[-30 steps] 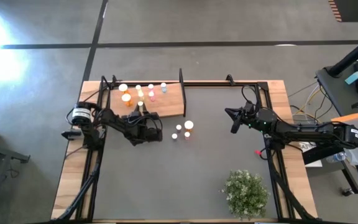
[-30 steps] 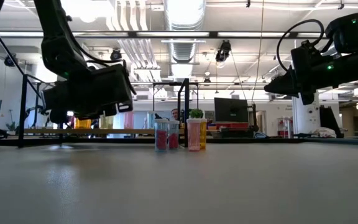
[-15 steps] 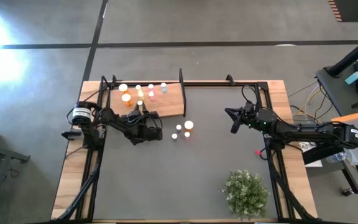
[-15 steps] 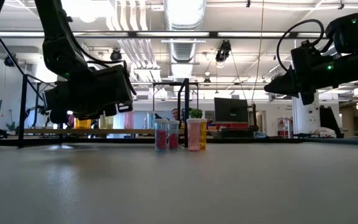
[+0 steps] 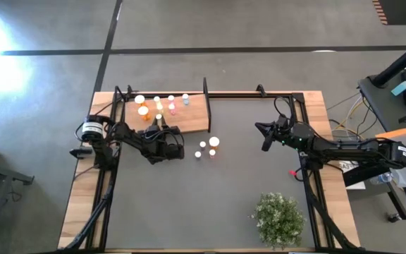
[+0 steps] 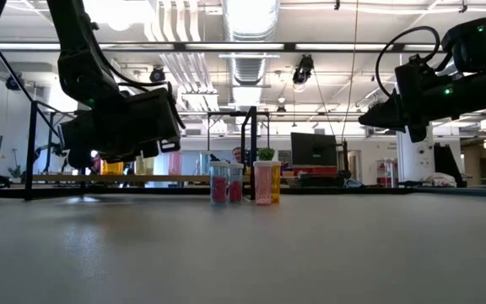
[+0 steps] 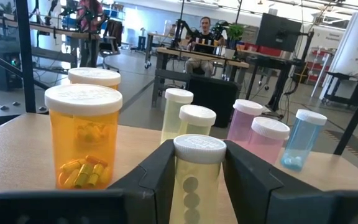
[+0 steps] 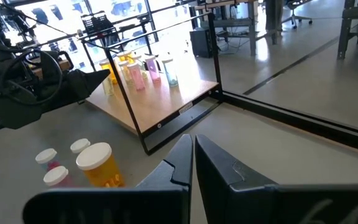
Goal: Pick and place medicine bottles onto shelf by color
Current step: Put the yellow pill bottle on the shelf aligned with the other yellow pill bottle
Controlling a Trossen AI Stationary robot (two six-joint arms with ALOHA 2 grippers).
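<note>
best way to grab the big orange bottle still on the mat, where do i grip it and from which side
Grip the big orange bottle around its body just under the white cap, coming down from above. It stands upright, and two small bottles crowd its shelf-ward side, so a side approach risks knocking them. The right gripper has the clearer path.

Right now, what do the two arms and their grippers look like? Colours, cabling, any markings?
Both arms are dark, near-black jointed links. The left arm has a round silver-white motor cap at its base and loose black cabling; the left gripper has two broad matte-black fingers. The right arm shows small green indicator lights and a looping black cable; the right gripper has flat, tapering black fingers. No readable markings.
</note>
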